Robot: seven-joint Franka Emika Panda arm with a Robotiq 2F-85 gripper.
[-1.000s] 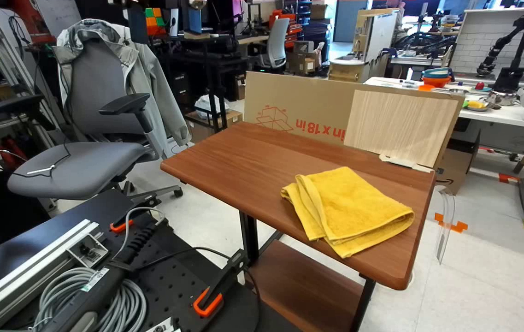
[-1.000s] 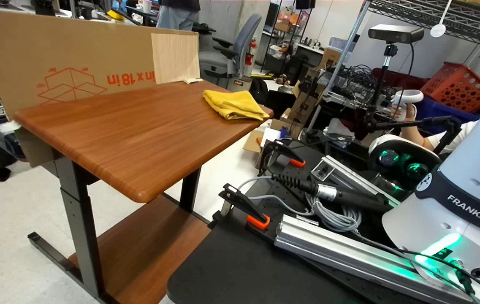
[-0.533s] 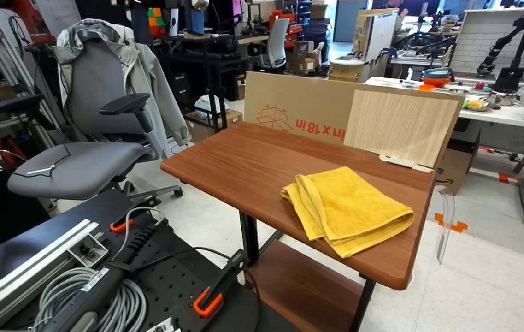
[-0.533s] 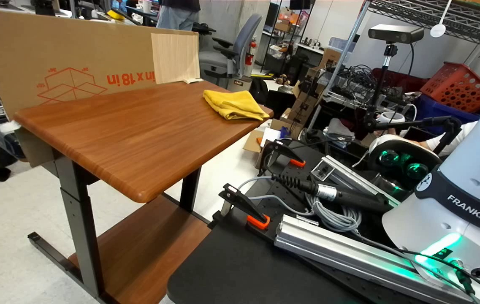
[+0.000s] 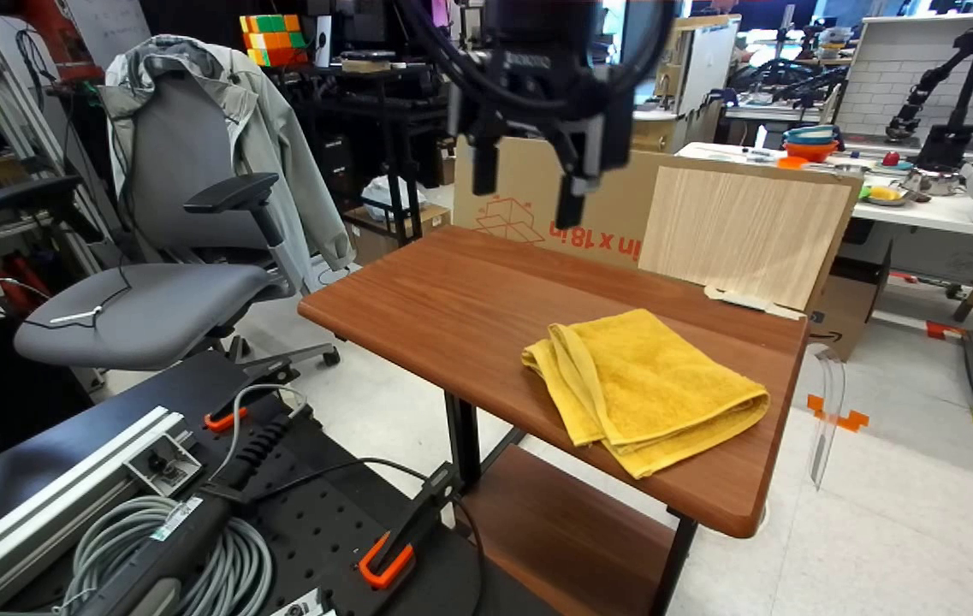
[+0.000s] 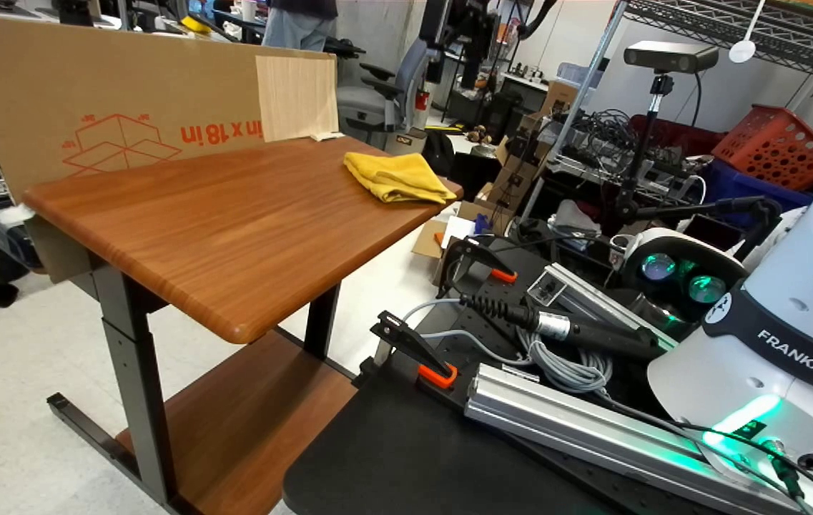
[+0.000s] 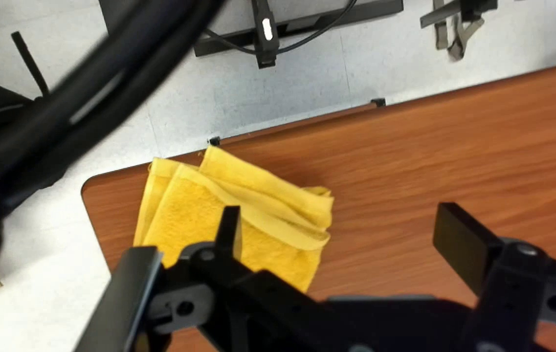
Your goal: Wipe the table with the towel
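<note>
The towel (image 5: 653, 389) is a folded, rumpled mustard-yellow cloth near one end of the reddish-brown table (image 5: 452, 299). In an exterior view the towel (image 6: 399, 177) lies at the table's (image 6: 220, 229) far corner. My gripper (image 5: 527, 190) hangs in the air above the table, apart from the towel; it also shows in an exterior view (image 6: 452, 68). In the wrist view the gripper (image 7: 339, 227) is open and empty, its fingers wide apart. One finger stands over the towel (image 7: 258, 210), the other over bare wood of the table (image 7: 405, 161). The gripper hides part of the towel.
A cardboard sheet (image 5: 554, 180) and a pale plywood board (image 5: 743, 231) stand along the table's back edge. A black bench (image 6: 377, 443) with clamps, coiled cable (image 6: 567, 368) and the robot base (image 6: 756, 357) is in front. A grey chair (image 5: 144, 299) stands nearby.
My gripper has come down into both exterior views, now above the table. The towel and table have not moved. A person's hand with a white controller has gone from view.
</note>
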